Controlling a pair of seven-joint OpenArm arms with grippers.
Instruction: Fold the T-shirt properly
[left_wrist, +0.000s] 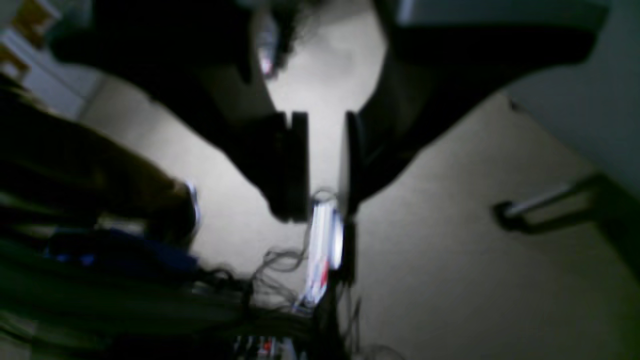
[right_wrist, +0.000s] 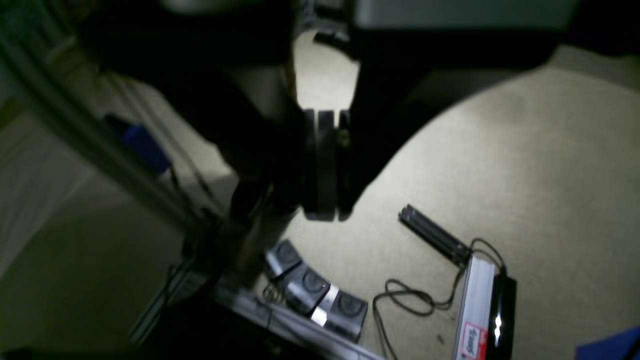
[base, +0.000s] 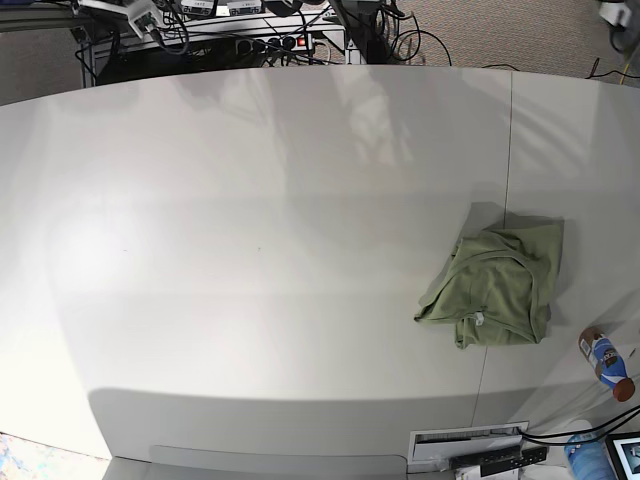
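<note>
The olive-green T-shirt (base: 497, 288) lies bunched in a rough, rumpled square on the right part of the white table (base: 250, 250), with a small white tag near its front edge. Both arms show only in part at the top of the base view. In the left wrist view my left gripper (left_wrist: 324, 207) hangs over carpet floor, its dark fingers (left_wrist: 290, 165) apart with nothing between them. My right gripper (right_wrist: 325, 205) in the right wrist view also faces the floor, with its pads pressed together and nothing held. The shirt is in neither wrist view.
A small bottle (base: 605, 365) with a blue label lies at the table's right edge, close to the shirt. Cables and power strips (base: 250, 30) crowd the floor behind the table. Foot pedals (right_wrist: 315, 290) and a cabled box (right_wrist: 482, 310) sit on the carpet.
</note>
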